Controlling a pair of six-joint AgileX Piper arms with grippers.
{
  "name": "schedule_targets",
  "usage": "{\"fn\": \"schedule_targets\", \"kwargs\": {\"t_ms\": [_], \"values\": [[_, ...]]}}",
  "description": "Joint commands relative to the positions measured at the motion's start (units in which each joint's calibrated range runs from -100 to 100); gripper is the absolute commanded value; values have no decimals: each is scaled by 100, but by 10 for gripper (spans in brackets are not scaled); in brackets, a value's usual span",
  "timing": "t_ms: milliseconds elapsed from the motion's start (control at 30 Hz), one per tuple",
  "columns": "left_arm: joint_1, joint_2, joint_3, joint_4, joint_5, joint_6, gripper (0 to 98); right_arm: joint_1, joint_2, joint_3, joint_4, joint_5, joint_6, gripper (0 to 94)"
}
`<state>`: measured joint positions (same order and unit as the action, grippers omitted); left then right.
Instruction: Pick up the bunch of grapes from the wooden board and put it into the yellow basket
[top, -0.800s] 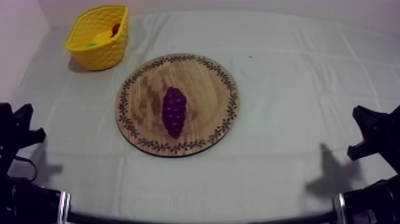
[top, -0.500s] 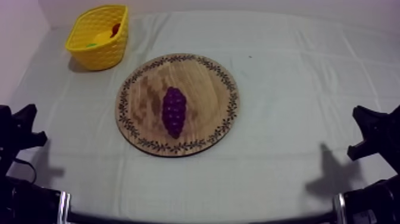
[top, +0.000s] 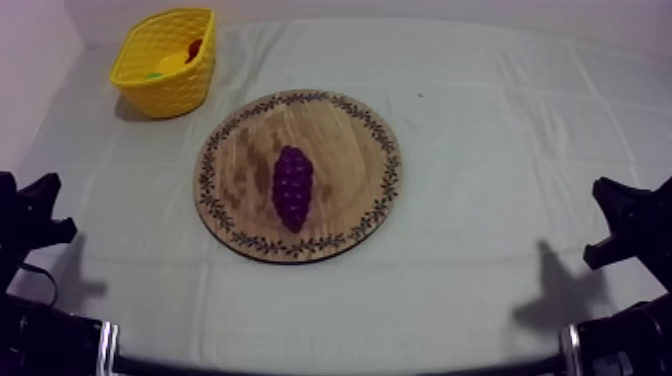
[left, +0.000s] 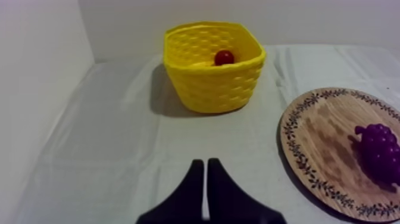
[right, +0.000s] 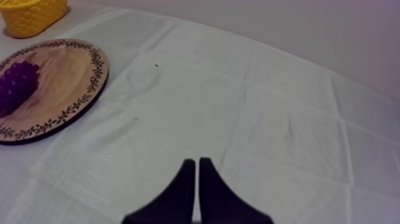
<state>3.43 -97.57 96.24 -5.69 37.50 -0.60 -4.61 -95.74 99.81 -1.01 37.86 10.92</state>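
Note:
The purple bunch of grapes (top: 293, 187) lies just left of the middle of the round wooden board (top: 345, 150), untouched. The yellow basket (top: 165, 62) stands at the far left corner. My left gripper (top: 40, 212) is held well above the table at the left edge, far from the board. Its fingers lie together as a narrow wedge (left: 205, 165) over bare cloth, with the basket (left: 214, 71) ahead and the grapes (left: 378, 149) on the board (left: 315, 134) off to one side. My right gripper (top: 618, 222) is held above the table at the right, shut (right: 197, 162), with the board (right: 65, 74) and grapes (right: 18, 83) far off.
A small red fruit (left: 224, 57) lies inside the basket, also visible from above (top: 193, 47) beside something yellow and green. A wall runs behind the basket and along the left side. Open cloth (top: 500, 150) spreads right of the board.
My left gripper has shifted very slightly at the lower left. The grapes, board, basket and right arm have not moved.

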Motion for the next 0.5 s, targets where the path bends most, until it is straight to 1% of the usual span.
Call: {"fn": "schedule_targets", "kwargs": {"t_ms": [0,133,300,400,467], "values": [[21,244,-274,-17,67,36,0,2,-1,-3,1,-4,0,4],[157,819,-1103,-45,339,155,0,2,-1,-3,1,-4,-1,4],[435,1688,-2436,-143,821,458,0,2,-1,-3,1,-4,-1,4],[672,2253,-3242,-290,1150,709,0,2,-1,-3,1,-4,0,4],[880,2634,-3744,-459,1381,926,0,2,-1,-3,1,-4,0,4]]}}
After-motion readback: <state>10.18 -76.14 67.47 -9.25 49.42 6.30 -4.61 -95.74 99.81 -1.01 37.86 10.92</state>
